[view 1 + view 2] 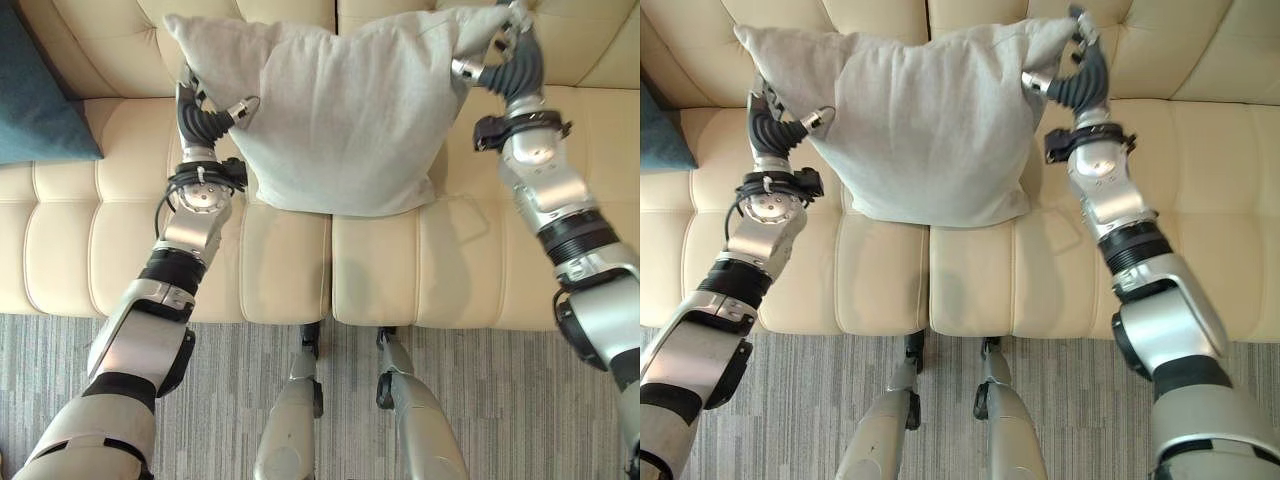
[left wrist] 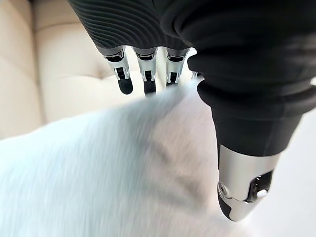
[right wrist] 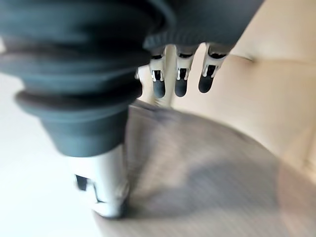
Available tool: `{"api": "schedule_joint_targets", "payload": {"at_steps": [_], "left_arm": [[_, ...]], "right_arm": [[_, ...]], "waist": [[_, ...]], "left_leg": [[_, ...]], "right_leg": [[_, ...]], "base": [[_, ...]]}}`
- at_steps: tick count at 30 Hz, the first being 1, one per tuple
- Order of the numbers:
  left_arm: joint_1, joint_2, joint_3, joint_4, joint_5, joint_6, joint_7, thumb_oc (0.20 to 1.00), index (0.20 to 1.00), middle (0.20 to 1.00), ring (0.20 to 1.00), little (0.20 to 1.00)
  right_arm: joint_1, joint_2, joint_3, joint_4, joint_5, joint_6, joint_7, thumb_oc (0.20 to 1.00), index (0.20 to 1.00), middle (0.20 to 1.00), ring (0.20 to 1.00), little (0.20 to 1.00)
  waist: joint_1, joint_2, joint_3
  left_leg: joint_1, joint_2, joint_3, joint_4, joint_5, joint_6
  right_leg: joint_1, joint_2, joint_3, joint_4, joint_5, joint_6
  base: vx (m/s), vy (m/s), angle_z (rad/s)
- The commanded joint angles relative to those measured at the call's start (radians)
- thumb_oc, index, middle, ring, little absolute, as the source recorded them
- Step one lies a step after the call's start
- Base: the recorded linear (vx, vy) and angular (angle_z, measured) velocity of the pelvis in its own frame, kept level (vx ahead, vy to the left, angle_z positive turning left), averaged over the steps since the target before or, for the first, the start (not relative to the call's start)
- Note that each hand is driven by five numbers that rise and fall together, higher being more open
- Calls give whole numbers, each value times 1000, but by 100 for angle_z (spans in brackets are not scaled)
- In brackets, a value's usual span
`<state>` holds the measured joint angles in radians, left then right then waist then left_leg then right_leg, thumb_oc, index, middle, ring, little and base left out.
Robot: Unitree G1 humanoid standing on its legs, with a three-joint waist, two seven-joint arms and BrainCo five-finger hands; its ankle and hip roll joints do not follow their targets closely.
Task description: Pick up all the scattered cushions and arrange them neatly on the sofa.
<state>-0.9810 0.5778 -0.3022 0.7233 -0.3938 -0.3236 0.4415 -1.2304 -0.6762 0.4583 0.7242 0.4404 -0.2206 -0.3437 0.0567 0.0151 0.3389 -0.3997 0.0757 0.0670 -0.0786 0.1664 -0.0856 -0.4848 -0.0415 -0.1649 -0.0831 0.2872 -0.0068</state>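
Note:
A light grey cushion (image 1: 340, 110) is up between my hands over the cream sofa's seat (image 1: 120, 230), its top clear of the backrest. My left hand (image 1: 203, 118) is at its left edge, straight fingers behind the fabric and the thumb in front. My right hand (image 1: 510, 62) is at the upper right corner, which is drawn up toward it. In the left wrist view the cushion (image 2: 123, 177) lies in the wide gap between the thumb (image 2: 244, 182) and the straight fingers (image 2: 145, 81). The right wrist view has the cushion (image 3: 197, 187) between thumb and straight fingers (image 3: 180, 84) as well.
A dark teal cushion (image 1: 35, 100) leans on the sofa at the far left. The seat stretches bare to the right of the grey cushion (image 1: 925, 120). A grey striped carpet (image 1: 500, 400) lies in front of the sofa.

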Motion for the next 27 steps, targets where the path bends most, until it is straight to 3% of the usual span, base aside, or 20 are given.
{"api": "schedule_joint_targets", "payload": {"at_steps": [1,6,10,13,17,20,24,27], "left_arm": [[40,121,17,-81,-47,-90,-4,1000,1000,1000,1000,1000],[141,192,73,-126,-49,-85,-26,1000,1000,1000,1000,1000],[351,174,182,-311,-16,-79,-60,1000,1000,1000,1000,1000],[567,94,278,-470,7,-76,-113,1000,1000,1000,1000,1000],[776,30,343,-527,53,-38,-173,1000,1000,1000,1000,1000],[1010,-25,423,-509,164,23,-237,1000,1000,1000,1000,1000],[1146,-103,455,-406,191,82,-289,1000,1000,1000,1000,1000],[1234,-157,447,-312,232,120,-338,1000,1000,1000,1000,1000]], "right_arm": [[-22,-32,-32,-57,41,-83,-40,1000,1000,1000,1000,1000],[55,-114,-79,-120,61,-98,-26,1000,1000,1000,1000,1000],[289,-142,-203,-279,42,-90,8,1000,1000,1000,1000,1000],[573,-92,-344,-459,-37,-88,55,1000,1000,1000,1000,1000],[843,-24,-449,-606,-115,-77,125,1000,1000,1000,1000,1000],[1133,31,-565,-708,-230,-58,206,1000,1000,1000,1000,1000],[1304,100,-574,-665,-279,-11,274,1000,1000,1000,1000,1000],[1395,156,-540,-517,-344,38,302,1000,1000,1000,1000,1000]], "waist": [[19,-32,-86],[8,-39,-102],[-2,-41,-107],[-18,-42,-111],[-29,-49,-130],[-45,-58,-151],[-61,-62,-164],[-78,-58,-194]], "left_leg": [[-19,-21,5,-9,-29,-54],[-9,-22,5,-9,-34,-51],[19,-20,7,-9,-44,-47],[56,-19,12,-9,-61,-40],[109,-19,21,-9,-82,-28],[189,-16,39,-9,-110,-16],[258,-12,63,-9,-126,-4],[317,-16,84,-9,-147,7]], "right_leg": [[146,-22,16,-4,-261,175],[151,-24,15,-4,-259,174],[175,-28,8,-4,-264,173],[211,-30,4,-4,-275,170],[259,-32,3,-4,-288,168],[331,-36,4,-4,-304,168],[397,-39,3,-4,-315,168],[441,-47,12,-4,-315,171]], "base": [[31,18,0],[45,12,1],[34,10,5],[67,13,-1],[69,8,-8],[71,22,-24],[-1,25,-15],[-53,110,-18]]}}
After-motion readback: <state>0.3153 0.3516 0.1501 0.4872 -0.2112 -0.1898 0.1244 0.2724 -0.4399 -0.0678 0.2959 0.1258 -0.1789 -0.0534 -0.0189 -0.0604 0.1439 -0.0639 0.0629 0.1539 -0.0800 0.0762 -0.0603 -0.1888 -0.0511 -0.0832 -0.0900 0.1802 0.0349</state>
